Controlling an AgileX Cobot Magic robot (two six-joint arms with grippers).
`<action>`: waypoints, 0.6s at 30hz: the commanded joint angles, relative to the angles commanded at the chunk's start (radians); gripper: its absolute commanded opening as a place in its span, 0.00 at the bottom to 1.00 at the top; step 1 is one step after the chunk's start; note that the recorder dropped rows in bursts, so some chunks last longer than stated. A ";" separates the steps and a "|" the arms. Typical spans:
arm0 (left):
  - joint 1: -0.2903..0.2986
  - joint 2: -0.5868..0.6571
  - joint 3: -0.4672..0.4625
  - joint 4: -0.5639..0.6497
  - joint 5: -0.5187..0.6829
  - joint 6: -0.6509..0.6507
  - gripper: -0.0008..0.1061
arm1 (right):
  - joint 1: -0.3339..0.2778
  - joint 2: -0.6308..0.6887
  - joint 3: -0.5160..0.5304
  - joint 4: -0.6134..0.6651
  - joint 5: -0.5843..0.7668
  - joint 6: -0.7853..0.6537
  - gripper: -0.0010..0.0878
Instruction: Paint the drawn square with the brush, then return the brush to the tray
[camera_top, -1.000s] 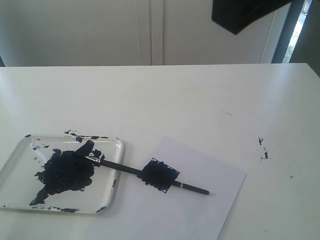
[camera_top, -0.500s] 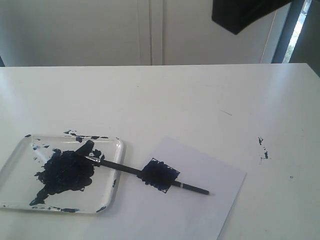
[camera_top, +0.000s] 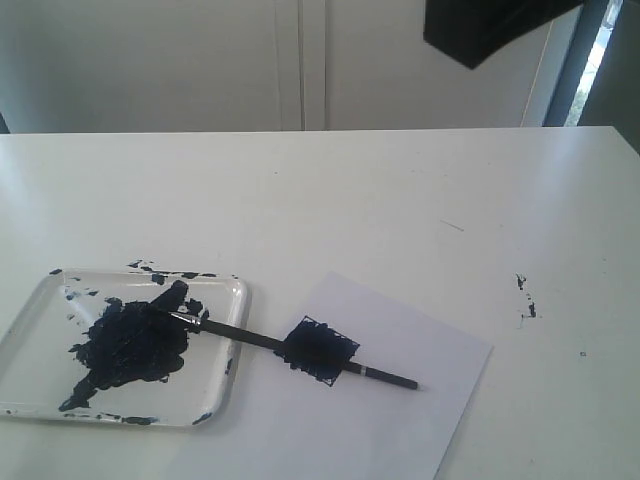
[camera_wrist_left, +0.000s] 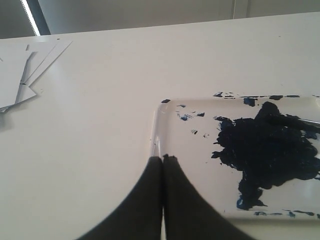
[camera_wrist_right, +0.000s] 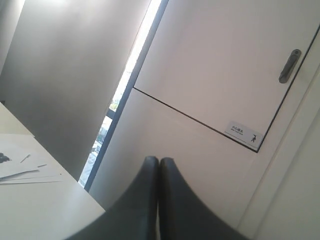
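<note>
Unchanged since before: the brush (camera_top: 225, 330) lies from the tray (camera_top: 240, 300) across the painted square (camera_top: 315, 340); left gripper (camera_wrist_left: 162, 159) and right gripper (camera_wrist_right: 159, 160) keep jaws clenched, empty.

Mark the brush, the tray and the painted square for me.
brush (camera_top: 240, 332): exterior view, on the bare handle between tray and square.
tray (camera_top: 50, 345): exterior view, on a clear patch of its floor near the left edge.
painted square (camera_top: 322, 338): exterior view, on the dark fill just off the handle.

The left end effector (camera_wrist_left: 163, 160) and right end effector (camera_wrist_right: 159, 161) each have two smooth black fingers (camera_wrist_left: 142, 205) (curved, tapering).
</note>
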 joint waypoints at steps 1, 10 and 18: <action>0.000 0.000 0.000 0.000 0.000 0.000 0.01 | 0.000 -0.012 0.000 0.002 0.000 0.002 0.01; 0.000 0.000 0.000 0.000 0.000 0.000 0.01 | -0.095 -0.172 0.000 0.037 0.381 0.004 0.01; 0.000 0.000 0.000 0.000 0.000 0.000 0.01 | -0.260 -0.282 0.064 0.037 0.541 0.004 0.01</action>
